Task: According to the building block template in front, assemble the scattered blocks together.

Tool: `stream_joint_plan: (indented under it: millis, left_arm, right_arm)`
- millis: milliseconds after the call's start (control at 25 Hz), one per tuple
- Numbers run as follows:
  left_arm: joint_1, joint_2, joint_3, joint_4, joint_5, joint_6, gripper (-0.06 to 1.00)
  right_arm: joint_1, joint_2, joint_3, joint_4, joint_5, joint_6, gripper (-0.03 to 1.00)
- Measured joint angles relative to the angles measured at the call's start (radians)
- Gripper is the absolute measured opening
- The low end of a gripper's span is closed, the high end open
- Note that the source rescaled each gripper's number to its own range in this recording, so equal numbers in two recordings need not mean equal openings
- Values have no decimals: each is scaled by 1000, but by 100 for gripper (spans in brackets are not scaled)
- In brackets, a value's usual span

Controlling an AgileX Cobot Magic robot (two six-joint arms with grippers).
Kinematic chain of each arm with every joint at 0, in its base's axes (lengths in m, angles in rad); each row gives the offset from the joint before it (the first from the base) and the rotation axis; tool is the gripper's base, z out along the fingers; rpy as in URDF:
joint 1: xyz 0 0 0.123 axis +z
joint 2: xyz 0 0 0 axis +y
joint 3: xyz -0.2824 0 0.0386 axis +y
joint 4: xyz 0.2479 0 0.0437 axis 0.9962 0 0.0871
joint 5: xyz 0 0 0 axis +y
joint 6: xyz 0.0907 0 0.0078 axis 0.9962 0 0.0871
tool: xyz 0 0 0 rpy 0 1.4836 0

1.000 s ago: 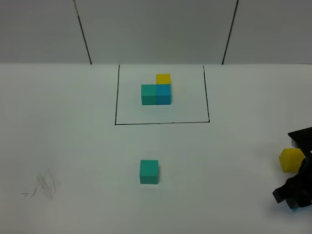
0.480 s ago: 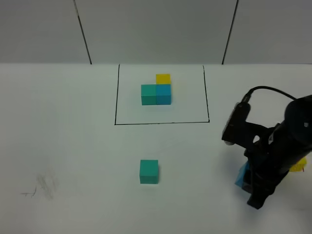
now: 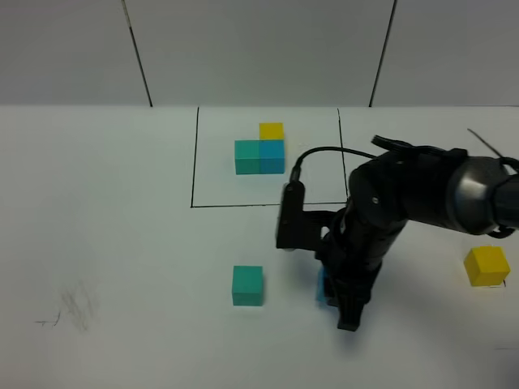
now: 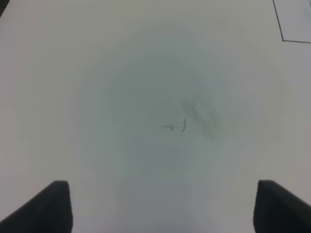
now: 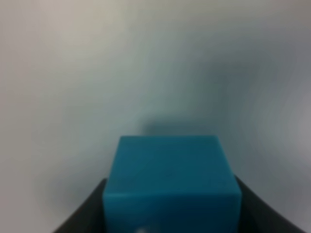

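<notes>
The blue block (image 5: 172, 182) is pinched tight in the right gripper (image 3: 344, 301), near the green block (image 3: 247, 285) — the yellow block (image 3: 486, 266) lies well apart. The left gripper (image 4: 163, 208) is wide open, holding nothing. The step looks like joining blue to green: next, set it touching green's right side, like the template (image 3: 261, 151)

The building block template (image 3: 261, 151), an L of teal-green, blue and yellow cubes in a black frame, sits toward the surface's (image 3: 122, 243) far edge. The teal-green block (image 3: 247, 285) lies nearer the front edge, with the blue block (image 5: 170, 177) near it, pinched in the right claw (image 5: 171, 216); the yellow block (image 3: 486, 266) rests by the right edge
</notes>
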Motion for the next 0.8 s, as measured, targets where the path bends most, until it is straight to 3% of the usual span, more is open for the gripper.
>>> stream_joint_plan:
  millis: [400,800]
  left_arm:
    - [0,0,0,16,0,0,65]
    - [0,0,0,66,0,-1,65]
  right_arm:
    - [74,173,-245,0,110,-22,27]
    - [78,219,-277,-1,143,17,27]
